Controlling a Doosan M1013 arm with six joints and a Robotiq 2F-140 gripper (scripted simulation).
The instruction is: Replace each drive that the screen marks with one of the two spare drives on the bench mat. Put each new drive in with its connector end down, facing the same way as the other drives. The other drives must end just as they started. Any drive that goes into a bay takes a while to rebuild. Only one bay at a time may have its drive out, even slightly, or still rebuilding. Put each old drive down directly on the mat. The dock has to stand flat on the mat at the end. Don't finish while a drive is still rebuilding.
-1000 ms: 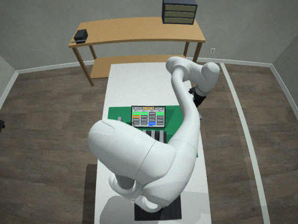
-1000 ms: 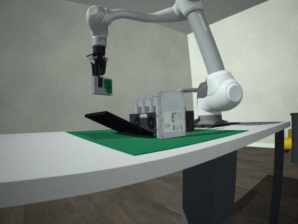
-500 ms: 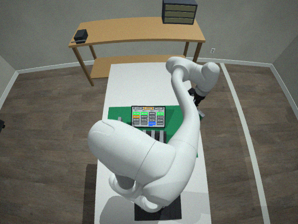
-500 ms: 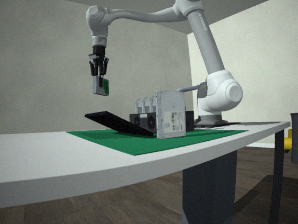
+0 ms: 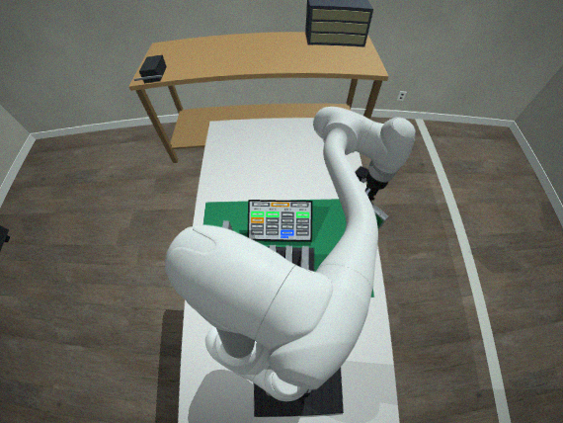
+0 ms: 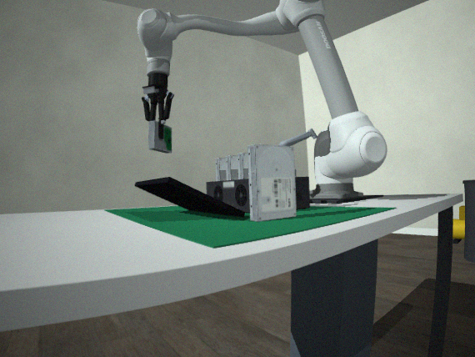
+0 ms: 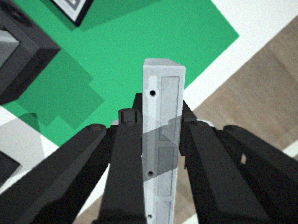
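Note:
My gripper (image 6: 157, 121) is shut on a grey drive (image 6: 160, 139) and holds it high in the air, hanging edge-down, above the far corner of the green mat (image 6: 246, 218). In the wrist view the drive (image 7: 161, 145) stands between my fingers over the mat corner (image 7: 130, 60) and the table edge. The black dock (image 6: 247, 193) sits on the mat with several drives upright in its bays. A grey drive (image 6: 272, 183) stands on edge on the mat in front of the dock. The screen (image 5: 280, 220) leans beside the dock; its cells show green, orange and blue.
The arm's own body (image 5: 277, 296) hides most of the dock in the top view. The white table (image 5: 277, 158) runs on behind the mat. A wooden shelf table (image 5: 257, 64) with a drawer box (image 5: 339, 22) stands at the back wall.

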